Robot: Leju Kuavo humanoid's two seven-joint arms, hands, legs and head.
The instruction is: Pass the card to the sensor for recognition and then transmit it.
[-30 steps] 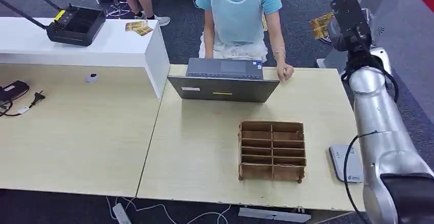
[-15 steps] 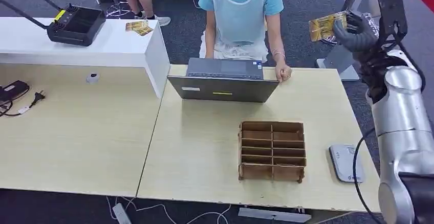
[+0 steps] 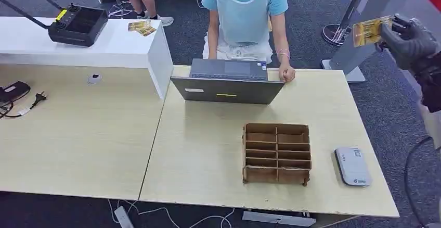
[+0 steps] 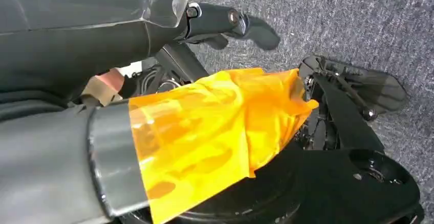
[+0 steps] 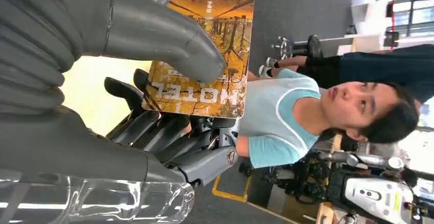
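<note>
A yellow-brown hotel card point(image 3: 370, 30) is up in the air past the table's far right corner, pinched by my right hand point(image 3: 411, 43). In the right wrist view the thick thumb presses on the card point(image 5: 204, 55) and dark fingers back it from behind. The sensor point(image 3: 352, 166), a flat grey-white pad, lies on the table near the front right edge, well below and nearer than the card. My left hand point(image 4: 228, 22) hangs over grey carpet, fingers stretched out, holding nothing.
A brown cardboard divider box point(image 3: 276, 153) stands just left of the sensor. A person in a light blue top sits behind a grey laptop point(image 3: 227, 85), one hand on the far table edge. A white counter point(image 3: 119, 43) at the back left bears a black case and loose cards.
My right arm has swung out to the right with the card still held, uncovering the sensor and the table's right edge. The person's hand stays at the table edge.
</note>
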